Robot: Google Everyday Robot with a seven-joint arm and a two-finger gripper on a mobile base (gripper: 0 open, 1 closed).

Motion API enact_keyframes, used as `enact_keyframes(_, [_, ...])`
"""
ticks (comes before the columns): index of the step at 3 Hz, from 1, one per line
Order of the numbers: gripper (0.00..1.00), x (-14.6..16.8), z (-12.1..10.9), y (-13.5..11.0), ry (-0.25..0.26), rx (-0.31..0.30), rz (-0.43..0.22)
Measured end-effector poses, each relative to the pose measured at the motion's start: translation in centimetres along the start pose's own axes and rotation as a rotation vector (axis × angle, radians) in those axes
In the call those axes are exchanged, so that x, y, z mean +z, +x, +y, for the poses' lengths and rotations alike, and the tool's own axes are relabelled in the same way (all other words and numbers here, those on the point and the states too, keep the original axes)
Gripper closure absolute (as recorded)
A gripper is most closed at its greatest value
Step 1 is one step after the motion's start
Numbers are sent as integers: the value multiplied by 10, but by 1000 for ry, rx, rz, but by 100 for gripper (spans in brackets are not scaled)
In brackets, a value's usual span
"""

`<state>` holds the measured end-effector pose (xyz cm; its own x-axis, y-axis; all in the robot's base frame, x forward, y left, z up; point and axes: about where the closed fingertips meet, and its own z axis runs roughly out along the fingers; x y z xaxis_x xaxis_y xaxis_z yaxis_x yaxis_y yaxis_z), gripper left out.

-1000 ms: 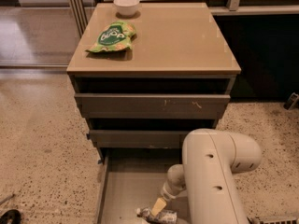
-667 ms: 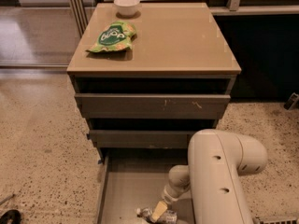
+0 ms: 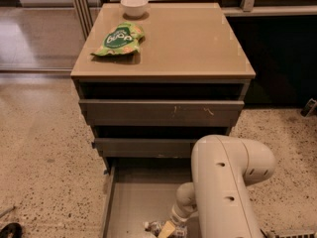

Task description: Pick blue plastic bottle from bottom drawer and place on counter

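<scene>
Blue plastic bottle [image 3: 152,226] lies on its side on the floor of the open bottom drawer [image 3: 133,202], at 6 o'clock in the view, cut by the lower edge. Only its pale end and part of its body show. No writing on its label can be read.

The gripper [image 3: 167,228] is down in the drawer at the bottle, with a finger across its middle and apparently touching it. Whether it has closed on the bottle cannot be told.

Compared with a second ago, very little has changed. The bottle is in the same spot on the drawer floor. The white arm [image 3: 223,182], which fills the view at 5 o'clock, swayed slightly toward 3 o'clock and has come back, with its wrist perhaps a touch lower. In my judgement this means the gripper is being positioned and the lift has not begun, so the whole carry up to the counter remains.

Farther back, at the centre, the two upper grey drawers are partly pulled out: the middle drawer [image 3: 143,147], and behind it the top drawer [image 3: 158,112].

Farthest, toward 12 o'clock, is the tan counter [image 3: 193,38]. A green snack bag [image 3: 119,39] lies on it at 11 o'clock, with white lettering I cannot make out. A white bowl [image 3: 134,6] sits beyond the bag at the back edge.
</scene>
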<state>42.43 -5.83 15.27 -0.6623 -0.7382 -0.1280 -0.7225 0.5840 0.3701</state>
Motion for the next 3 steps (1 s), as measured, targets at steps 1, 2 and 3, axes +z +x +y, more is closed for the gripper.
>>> enact_keyframes(1, [0,2,-5,-8,7,-6,3])
enact_keyframes(2, [0,-5,-13,-21,25,-3,-15])
enact_keyframes(3, [0,-5,-13,-21,25,-3,-15])
